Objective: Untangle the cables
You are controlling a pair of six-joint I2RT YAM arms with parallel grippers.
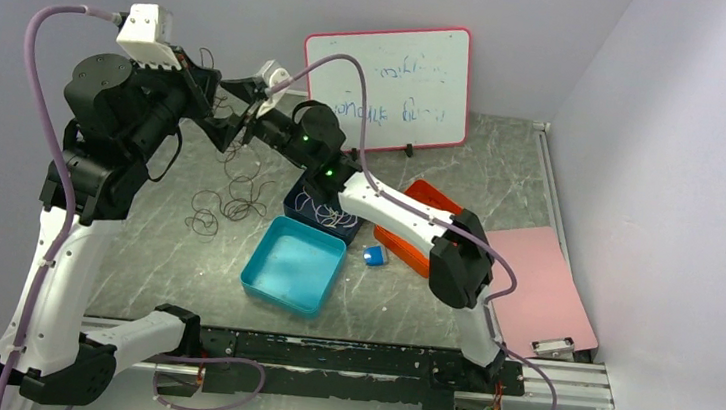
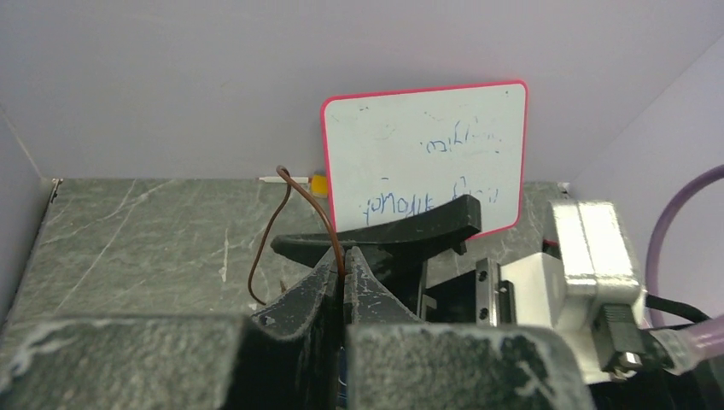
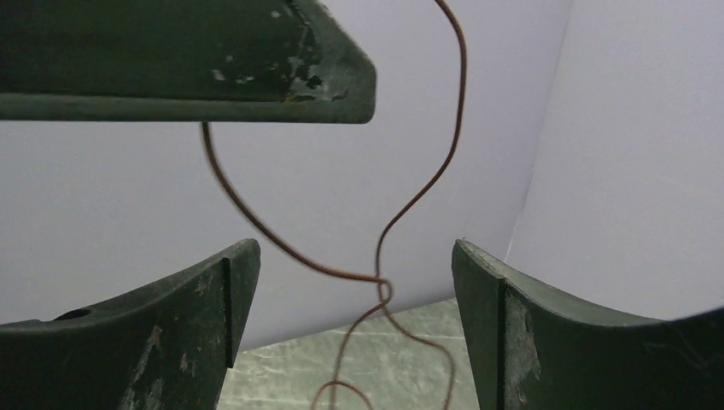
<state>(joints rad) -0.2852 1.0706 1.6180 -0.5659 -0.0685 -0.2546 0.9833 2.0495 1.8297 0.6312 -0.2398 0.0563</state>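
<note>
- Left pincer [image 2: 344,266]: fully closed on the brown cable [image 2: 271,229] and raised well above the surface [image 2: 128,239]. The strand leaves the fingertips upward, arcs to the pincer's left, then drops back toward the surface.
- Brown cable, handling: judged very light and wiry. It holds its curve unsupported, so expect spring rather than slack. It is thin and probably smooth, so it may slip through closed pads. Pinch it squarely across the pad faces, not at their edges.
- Twist [image 3: 382,287]: the strand crosses itself more than once here. The twist lies in the gap of the right pincer, about level with its fingertips and touching neither finger.
- Right pincer [image 3: 354,256]: wide open, holding nothing. Suggested hold: the single run just beside the twist, not the crossings themselves. A pull then opens the loop instead of tightening it.
- Remaining cables [image 1: 229,197]: dark loops lie heaped on the surface below both pincers. The loops overlap and are likely to snag one another. A sharp pull may drag the whole heap.
- Whitish strands [image 1: 322,204]: these lie in the dark blue bin [image 1: 317,223], below and to the right of both pincers. They are equally fine and should handle alike.
</note>
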